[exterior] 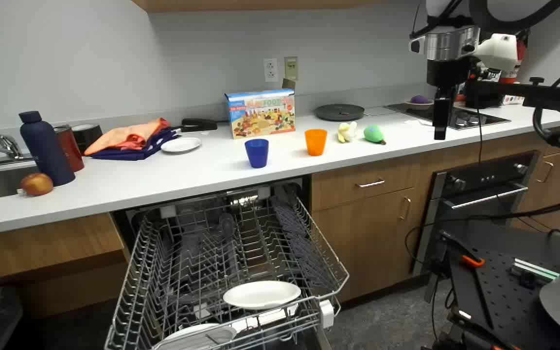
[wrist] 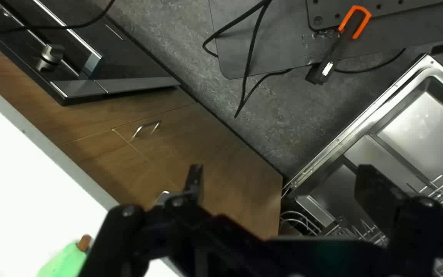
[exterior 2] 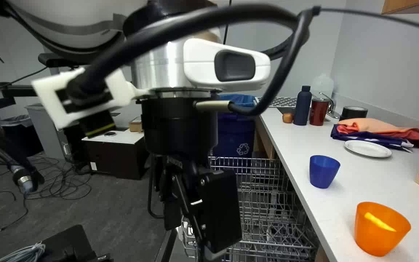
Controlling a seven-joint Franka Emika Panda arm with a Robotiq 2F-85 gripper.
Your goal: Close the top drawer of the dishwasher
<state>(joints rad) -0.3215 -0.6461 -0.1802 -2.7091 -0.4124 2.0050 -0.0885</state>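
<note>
The top drawer (exterior: pixel 299 238) is a wide grey wire rack pulled far out of the dishwasher (exterior: pixel 126 223), under the counter. It also shows in an exterior view (exterior 2: pixel 258 193), partly behind the arm. A white oval plate (exterior: pixel 262 294) shows near its front; I cannot tell which rack holds it. The dishwasher's open steel door (wrist: pixel 421 119) and some rack wires (wrist: pixel 302 221) show in the wrist view. My gripper (exterior: pixel 439 133) points down in front of the counter, away from the rack. In the wrist view its fingers (wrist: pixel 281 170) are spread apart with nothing between them.
A blue cup (exterior: pixel 257 153), an orange cup (exterior: pixel 316 142) and a green toy (exterior: pixel 374 134) stand on the counter (exterior: pixel 163 182). A wooden cabinet (exterior: pixel 358 243) and the black oven (exterior: pixel 474 194) lie right of the dishwasher. Cables (exterior: pixel 498 214) hang before the oven.
</note>
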